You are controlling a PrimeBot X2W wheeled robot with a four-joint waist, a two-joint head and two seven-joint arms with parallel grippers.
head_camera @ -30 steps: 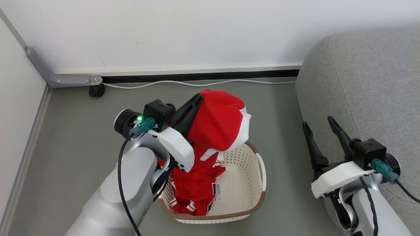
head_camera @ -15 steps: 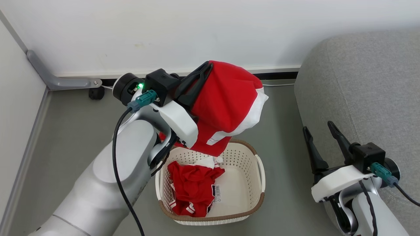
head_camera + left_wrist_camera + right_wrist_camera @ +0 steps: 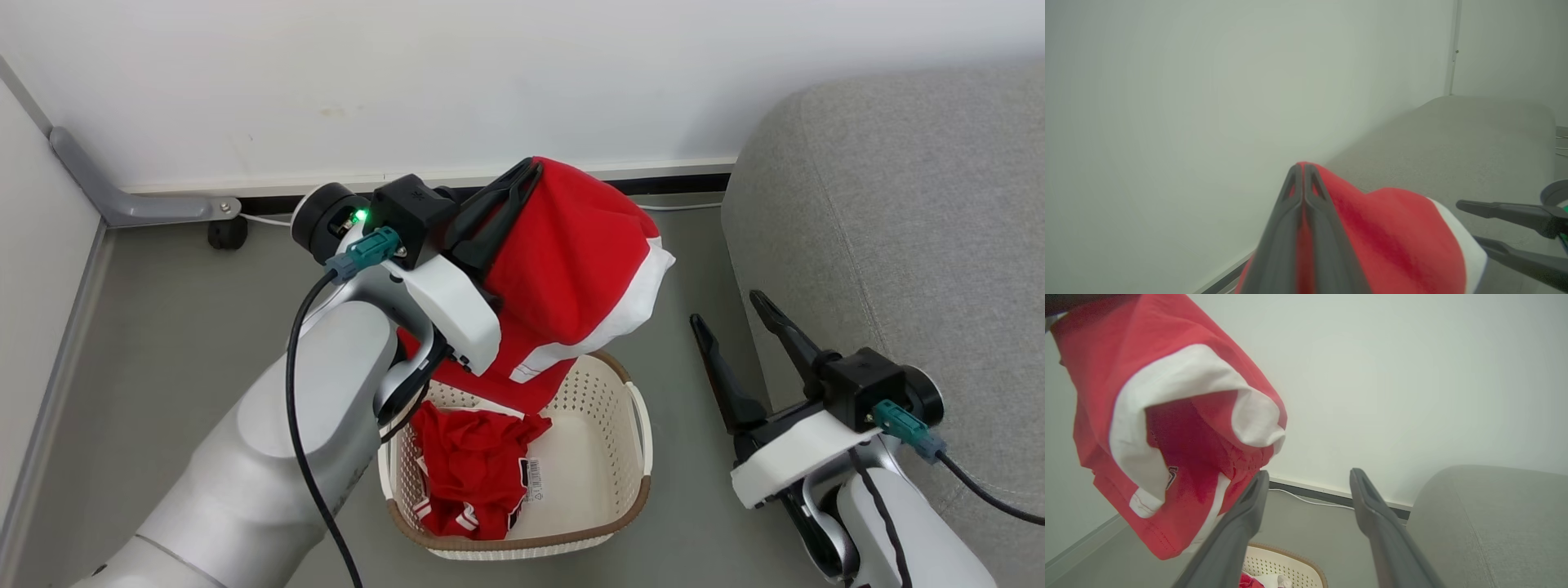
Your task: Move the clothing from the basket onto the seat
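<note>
Right jaws nearer clothing (image 3: 571, 253); emblem (image 3: 1171, 476) in right wrist view

Red garment (image 3: 571, 261), white trim: hangs bunched over the basket's far rim, its top pinched in the closed left gripper (image 3: 531, 169).
Second red garment (image 3: 465, 469), striped cuffs: crumpled in the basket's left half.
Basket (image 3: 629, 506): cream, perforated, brown rim, upright on the floor.
Grey sofa (image 3: 898, 204): right of the basket, not touching it.
</note>
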